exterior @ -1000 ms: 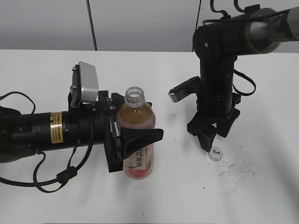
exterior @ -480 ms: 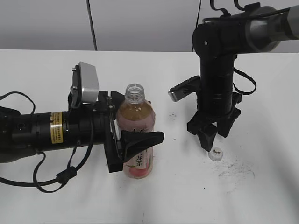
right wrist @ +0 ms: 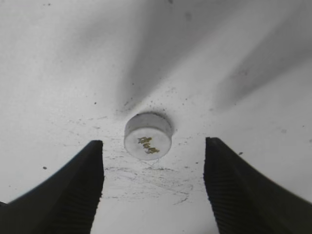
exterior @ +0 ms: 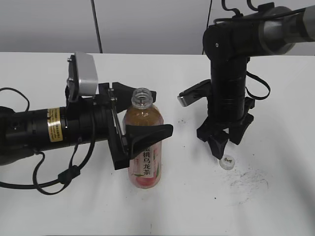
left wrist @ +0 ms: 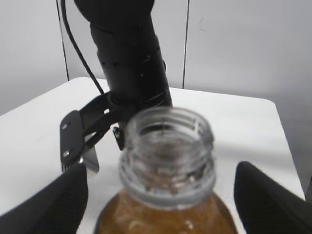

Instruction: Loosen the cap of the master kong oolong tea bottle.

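The cap [exterior: 227, 162] lies on the table at four o'clock from the master kong oolong tea bottle [exterior: 143, 147], already unscrewed. The right gripper [right wrist: 152, 187] hovers above it, jaws apart. The left gripper [exterior: 142, 142] has its jaws around the bottle, though contact is unclear; retreat seemingly comes next.

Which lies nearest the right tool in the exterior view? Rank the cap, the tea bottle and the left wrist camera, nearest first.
1. The cap, on the table just below the right tool.
2. The tea bottle, left of centre.
3. The left wrist camera, far left.

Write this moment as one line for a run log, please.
bottle: open, upright | cap: off, lying on table | left tool: around bottle | right tool: open above cap
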### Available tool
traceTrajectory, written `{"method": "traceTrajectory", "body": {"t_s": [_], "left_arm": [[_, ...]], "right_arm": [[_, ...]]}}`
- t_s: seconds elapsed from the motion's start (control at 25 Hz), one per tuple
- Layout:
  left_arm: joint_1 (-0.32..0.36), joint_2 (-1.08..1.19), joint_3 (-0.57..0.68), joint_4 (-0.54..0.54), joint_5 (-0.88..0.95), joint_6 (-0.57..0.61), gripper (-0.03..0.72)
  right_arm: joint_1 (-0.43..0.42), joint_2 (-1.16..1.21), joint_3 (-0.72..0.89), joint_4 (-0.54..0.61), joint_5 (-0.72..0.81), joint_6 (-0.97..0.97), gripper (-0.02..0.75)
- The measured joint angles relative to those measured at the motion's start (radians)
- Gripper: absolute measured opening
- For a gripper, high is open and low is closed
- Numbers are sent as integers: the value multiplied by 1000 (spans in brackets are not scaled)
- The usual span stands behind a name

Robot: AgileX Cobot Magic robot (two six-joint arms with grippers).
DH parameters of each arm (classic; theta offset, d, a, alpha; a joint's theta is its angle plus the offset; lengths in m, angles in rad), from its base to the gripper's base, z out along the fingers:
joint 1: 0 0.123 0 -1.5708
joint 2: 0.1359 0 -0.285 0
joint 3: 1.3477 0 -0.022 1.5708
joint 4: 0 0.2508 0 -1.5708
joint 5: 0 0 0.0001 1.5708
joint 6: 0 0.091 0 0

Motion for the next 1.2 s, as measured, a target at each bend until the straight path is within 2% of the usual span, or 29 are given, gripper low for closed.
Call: {"method": "traceTrajectory", "body": {"t_s": [0.52, 0.92, 1.2], "left_arm": [[0, -84, 0, -36, 0, 2, 552], [0, -251, 1, -36, 4, -9, 552], [0, -388, 1, -34, 193, -108, 552]], "right_arm": [[0, 0, -48, 0, 14, 14, 482], [0, -28, -50, 1, 16, 14, 482], [0, -52, -50, 9, 15, 36, 482]]}}
